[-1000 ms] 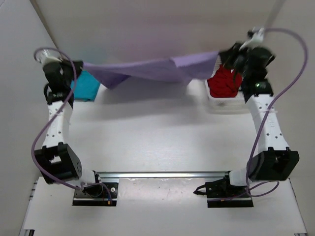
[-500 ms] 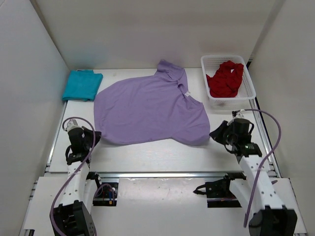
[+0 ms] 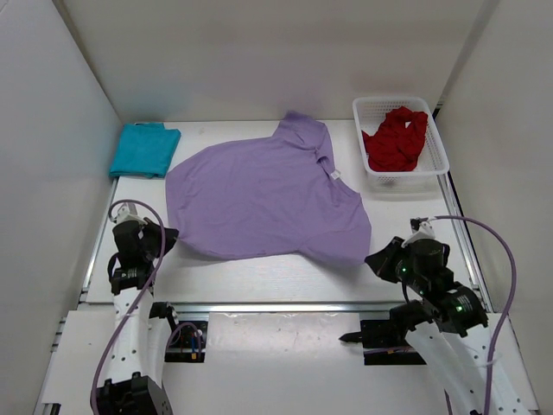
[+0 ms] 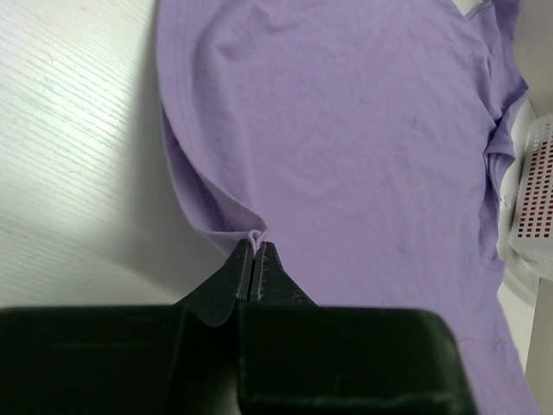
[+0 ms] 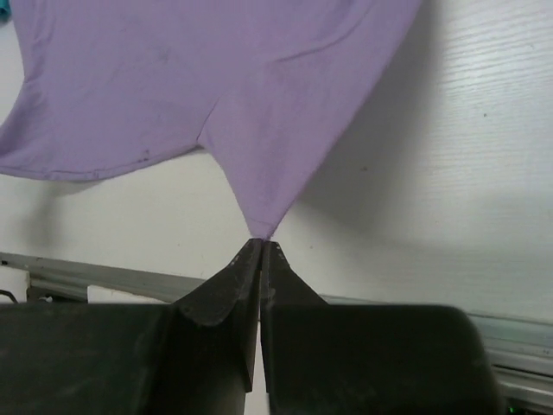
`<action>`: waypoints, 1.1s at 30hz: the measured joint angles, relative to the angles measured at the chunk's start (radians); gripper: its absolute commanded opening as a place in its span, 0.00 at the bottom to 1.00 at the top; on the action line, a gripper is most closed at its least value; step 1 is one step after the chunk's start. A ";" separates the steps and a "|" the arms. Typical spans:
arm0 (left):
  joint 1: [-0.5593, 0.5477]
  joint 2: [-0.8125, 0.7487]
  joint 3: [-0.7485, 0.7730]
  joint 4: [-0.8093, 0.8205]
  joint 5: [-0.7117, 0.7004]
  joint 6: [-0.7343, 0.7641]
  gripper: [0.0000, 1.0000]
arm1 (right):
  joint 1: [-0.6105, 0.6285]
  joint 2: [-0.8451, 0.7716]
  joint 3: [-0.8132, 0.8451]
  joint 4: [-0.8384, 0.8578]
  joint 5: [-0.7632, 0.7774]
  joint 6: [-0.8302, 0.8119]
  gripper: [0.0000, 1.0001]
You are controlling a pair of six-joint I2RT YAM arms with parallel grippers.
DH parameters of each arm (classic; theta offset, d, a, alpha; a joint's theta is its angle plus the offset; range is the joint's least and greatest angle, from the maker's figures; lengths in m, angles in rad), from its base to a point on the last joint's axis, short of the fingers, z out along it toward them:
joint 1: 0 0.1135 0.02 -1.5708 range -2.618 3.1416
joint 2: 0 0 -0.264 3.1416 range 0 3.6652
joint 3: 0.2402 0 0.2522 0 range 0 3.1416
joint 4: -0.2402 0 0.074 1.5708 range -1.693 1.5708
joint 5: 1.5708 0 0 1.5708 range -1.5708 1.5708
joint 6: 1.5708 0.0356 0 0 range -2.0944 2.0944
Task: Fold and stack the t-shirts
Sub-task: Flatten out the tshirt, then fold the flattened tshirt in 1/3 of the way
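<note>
Only a second ago the lavender t-shirt (image 3: 263, 199) hung in the air, stretched between the two arms over the far side of the table (image 3: 259, 281). It now lies spread on the table's middle, collar toward the far right and hem toward the left. Both arms have drawn back to the near edge, dragging the cloth flat as they came.

The left gripper (image 4: 256, 252) has its fingers pressed together on a small nip of the hem at the shirt's near-left corner. The right gripper (image 5: 262, 246) pinches the pointed near-right corner in the same way, with the cloth pulled into a taut peak at its tips. Some slack still ripples along the left hem.

The teal t-shirt (image 3: 144, 149) sits folded in the far-left corner, and the red t-shirt (image 3: 396, 138) lies bunched in the basket (image 3: 403, 180) at the far right.

The spreading step looks finished. The likely next move is to let go or to carry the near side up toward the far side for the first fold.
</note>
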 measured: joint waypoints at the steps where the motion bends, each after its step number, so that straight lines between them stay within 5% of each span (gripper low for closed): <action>1: 0.000 0.004 0.000 0.000 0.005 0.000 0.00 | 0.026 -0.007 0.014 -0.019 0.026 0.015 0.00; 13: 0.003 0.092 0.053 -0.025 0.011 0.031 0.00 | 0.419 -0.051 0.048 -0.262 0.308 0.327 0.00; 18: 0.034 0.114 0.024 0.028 0.042 0.000 0.00 | 0.600 0.114 0.037 -0.198 0.441 0.365 0.00; 20: 0.051 0.126 0.003 0.054 0.054 -0.018 0.00 | 0.523 0.238 0.066 -0.138 0.421 0.277 0.00; 26: 0.078 0.192 -0.013 0.105 0.010 -0.032 0.00 | -0.339 0.546 0.064 0.290 -0.034 -0.036 0.00; 28: 0.087 0.210 -0.014 0.125 0.002 -0.036 0.00 | -0.389 0.660 0.073 0.343 -0.083 -0.090 0.00; 33: 0.113 0.264 -0.019 0.172 -0.013 -0.055 0.00 | -0.292 0.926 0.217 0.407 -0.153 -0.172 0.00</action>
